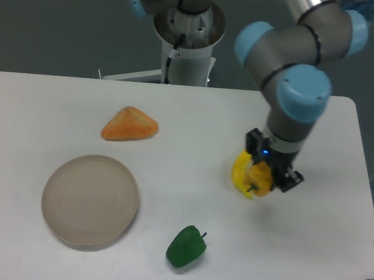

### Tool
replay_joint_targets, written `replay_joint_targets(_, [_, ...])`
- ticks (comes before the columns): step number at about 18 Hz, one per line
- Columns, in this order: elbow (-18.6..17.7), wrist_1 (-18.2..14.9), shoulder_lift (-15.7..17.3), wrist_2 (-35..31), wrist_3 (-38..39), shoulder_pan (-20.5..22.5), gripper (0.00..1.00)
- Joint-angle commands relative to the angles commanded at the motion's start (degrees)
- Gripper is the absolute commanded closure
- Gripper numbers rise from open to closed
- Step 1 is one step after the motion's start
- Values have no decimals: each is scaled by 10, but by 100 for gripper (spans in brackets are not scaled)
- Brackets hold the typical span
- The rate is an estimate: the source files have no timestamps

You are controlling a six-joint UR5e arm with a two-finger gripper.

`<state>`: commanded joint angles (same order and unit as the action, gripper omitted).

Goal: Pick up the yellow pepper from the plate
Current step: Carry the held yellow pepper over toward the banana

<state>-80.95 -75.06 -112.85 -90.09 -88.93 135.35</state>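
The claw [264, 179] is gripping the yellow pepper [259, 179], its fingers closing narrowly around it; the pepper is hanging above the bench [174, 131], overlapping the banana [240, 172], well apart from the plate [90, 200] and green pepper [186, 246].

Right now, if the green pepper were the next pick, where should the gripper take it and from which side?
From above, closing across the green pepper at its broad middle. It lies on the table with open space all round, its stem poking up toward the right, so the fingers should straddle the body and avoid the stem.
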Motion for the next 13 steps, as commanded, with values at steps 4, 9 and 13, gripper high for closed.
replay_joint_targets(4, [3, 0, -1, 3, -7, 2, 93])
replay_joint_targets(9, [3, 0, 0, 2, -7, 1, 92])
replay_joint_targets(13, [4, 1, 1, 3, -7, 1, 93])
